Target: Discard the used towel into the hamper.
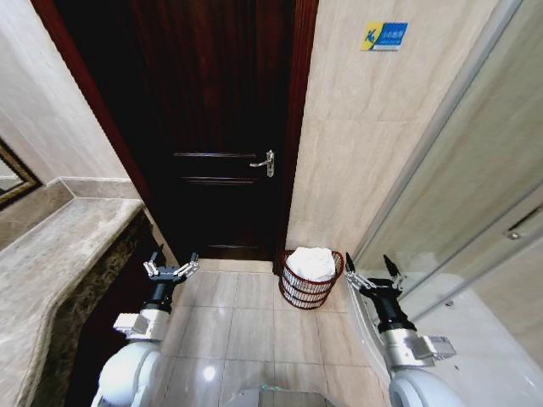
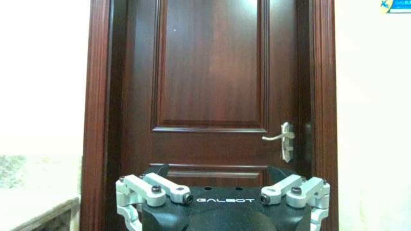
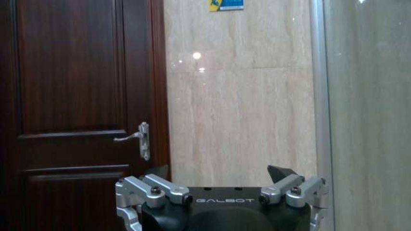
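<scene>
Head view: white towel (image 1: 311, 262) fills the hamper (image 1: 305, 291).

Both arms look the same: glossy white rounded shells low down, then a silver-grey metal wrist section with a small boxy module on the side, then a black neck running up to the left gripper (image 1: 171, 270) and right gripper (image 1: 373, 273). Each gripper has a black body with "GALBOT" printed in white across it, plus silver linkage brackets held by dark round screws. The fingertips (image 3: 280, 171) are black and pointed, kinda claw-like.
</scene>
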